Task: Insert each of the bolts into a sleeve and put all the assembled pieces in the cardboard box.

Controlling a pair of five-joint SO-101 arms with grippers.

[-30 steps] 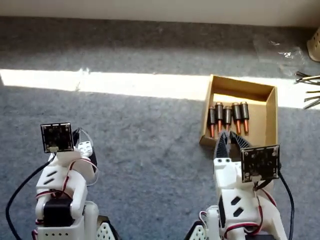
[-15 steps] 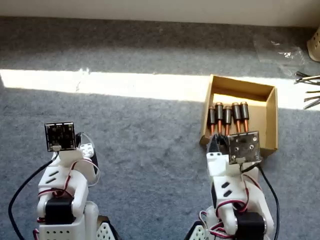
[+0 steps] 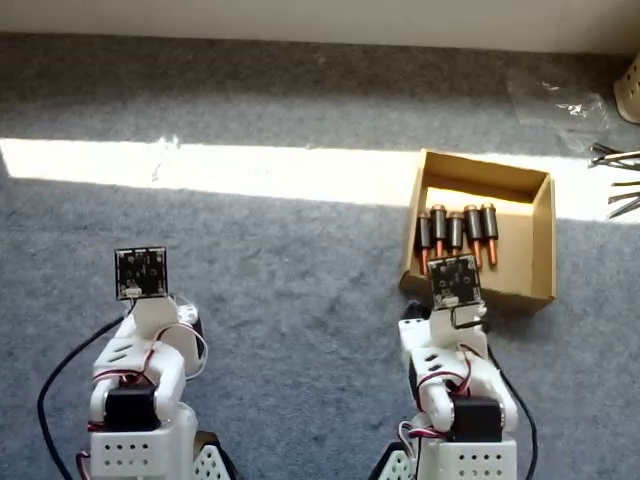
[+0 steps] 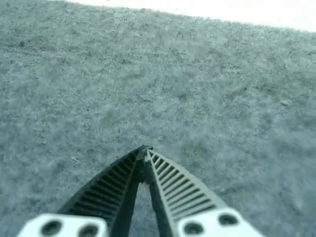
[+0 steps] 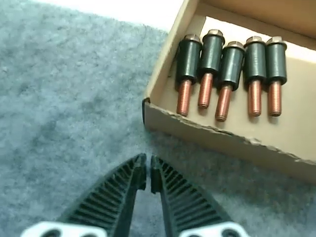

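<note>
Over the table, arms: in the high view I am holding my left arm (image 3: 135,350) at 7 o'clock and my right arm (image 3: 450,370) at 5 o'clock. The cardboard box (image 3: 543,240) is sitting at 2 o'clock, directly at the right arm's 12.
Over the table, step: I am judging the job to be at its close. Five assembled pieces (image 3: 455,232) are lying in the box, and no loose bolt or sleeve is showing on the grey felt (image 3: 300,260).
Over the table, next move: it is calling for little, I think: keeping both arms clear of the box wall and checking that nothing is left outside.
Left pincer: in the left wrist view my left pincer (image 4: 144,150) is hanging over bare felt with its tips meeting, gripping nothing.
Right pincer: in the right wrist view my right pincer (image 5: 147,168) is narrowed to a thin slit and carrying nothing. It is hovering near the box's front wall (image 5: 222,140), not touching it.
Assembled pieces: the five (image 5: 230,61) are lying side by side, nearly parallel. Each black sleeve is sitting up against its bolt's head, and the copper threads are pointing toward me.
</note>
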